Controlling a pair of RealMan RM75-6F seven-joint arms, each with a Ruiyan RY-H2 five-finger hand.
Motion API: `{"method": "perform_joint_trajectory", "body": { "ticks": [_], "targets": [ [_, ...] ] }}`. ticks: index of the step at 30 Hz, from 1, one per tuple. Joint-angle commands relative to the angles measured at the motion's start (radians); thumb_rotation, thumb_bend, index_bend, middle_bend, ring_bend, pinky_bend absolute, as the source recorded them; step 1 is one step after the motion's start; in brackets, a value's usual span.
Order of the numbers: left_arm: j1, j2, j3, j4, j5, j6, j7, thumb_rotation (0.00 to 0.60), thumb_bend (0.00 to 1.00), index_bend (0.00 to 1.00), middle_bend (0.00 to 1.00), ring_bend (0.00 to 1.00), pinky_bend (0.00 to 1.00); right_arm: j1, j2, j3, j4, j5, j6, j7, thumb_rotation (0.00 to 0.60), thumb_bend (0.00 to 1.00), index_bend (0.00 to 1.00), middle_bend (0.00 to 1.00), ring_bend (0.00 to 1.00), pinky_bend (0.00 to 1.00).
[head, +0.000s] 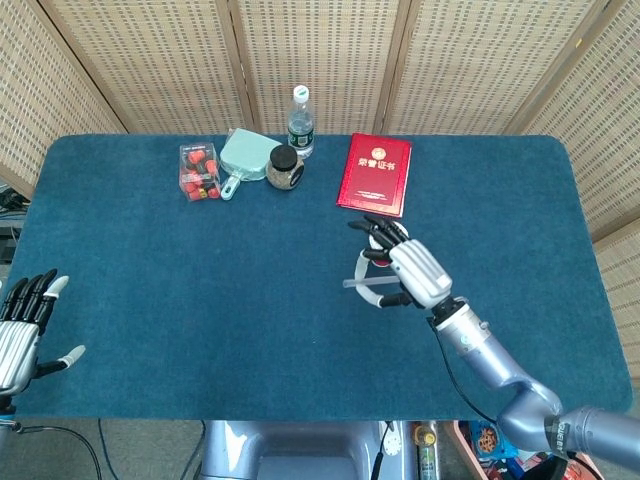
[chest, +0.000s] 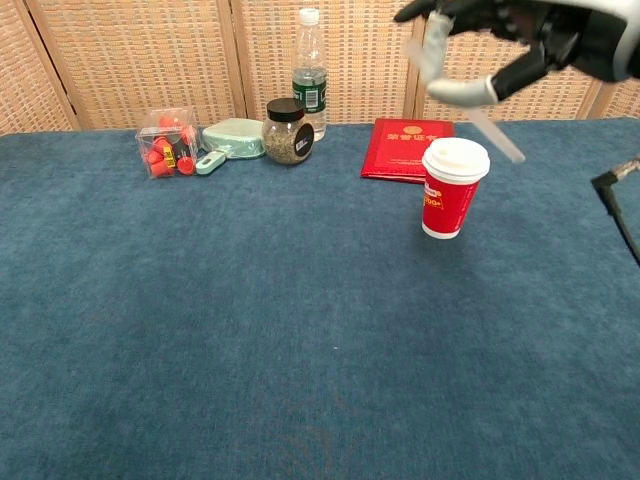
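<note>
Straw (head: 368, 285) pinched in the right hand (head: 412, 270) is the thing in play: a clear plastic tube, held between thumb and a finger while the other fingers fan out above it. In the head view its long axis runs roughly nine to three o'clock, the free end poking out toward nine o'clock from the hand. In the chest view the same straw (chest: 490, 130) slants down toward four o'clock, its low end hanging just above and to the three o'clock side of the paper cup (chest: 452, 187), apart from the lid.

That cup, red with a white lid, stands upright on the blue counter (head: 200, 290); from above it lies almost wholly under the right hand, at about eleven o'clock from the palm. So the cup sits below and behind the held straw, and the right hand is by far the nearer one.

The left hand (head: 22, 325) is well apart at the counter's eight o'clock corner, fingers spread, holding nothing.

At twelve o'clock from the cup lies a red booklet (head: 375, 174).
</note>
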Motion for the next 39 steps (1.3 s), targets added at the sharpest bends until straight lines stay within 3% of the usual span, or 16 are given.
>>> {"method": "perform_joint_trajectory", "body": {
  "ticks": [1, 7, 17, 25, 39],
  "targets": [
    [0.001, -0.003, -0.005, 0.005, -0.005, 0.005, 0.013, 0.6, 0.17, 0.0, 0.0, 0.0, 0.0, 0.006, 0.032, 0.062, -0.038, 0.079, -0.012, 0.075, 0.6, 0.49, 0.63, 0.17, 0.0, 0.0],
    [-0.002, -0.007, -0.006, 0.009, -0.005, 0.001, 0.016, 0.6, 0.17, 0.0, 0.0, 0.0, 0.0, 0.061, -0.003, 0.204, -0.04, 0.355, -0.135, 0.249, 0.6, 0.5, 0.63, 0.17, 0.0, 0.0],
    [-0.002, -0.011, -0.006, 0.006, -0.013, -0.007, 0.026, 0.6, 0.17, 0.0, 0.0, 0.0, 0.0, 0.156, -0.098, 0.32, 0.041, 0.579, -0.19, 0.225, 0.6, 0.52, 0.63, 0.18, 0.0, 0.0],
    [-0.001, -0.011, -0.01, 0.002, -0.021, -0.005, 0.029, 0.6, 0.17, 0.0, 0.0, 0.0, 0.0, 0.23, -0.208, 0.301, 0.176, 0.631, -0.192, 0.094, 0.6, 0.52, 0.65, 0.18, 0.0, 0.0],
    [-0.005, -0.011, -0.012, 0.005, -0.03, -0.019, 0.025, 0.6, 0.17, 0.0, 0.0, 0.0, 0.0, 0.265, -0.293, 0.288, 0.327, 0.677, -0.209, -0.025, 0.6, 0.53, 0.65, 0.18, 0.0, 0.0]
  ]
}}
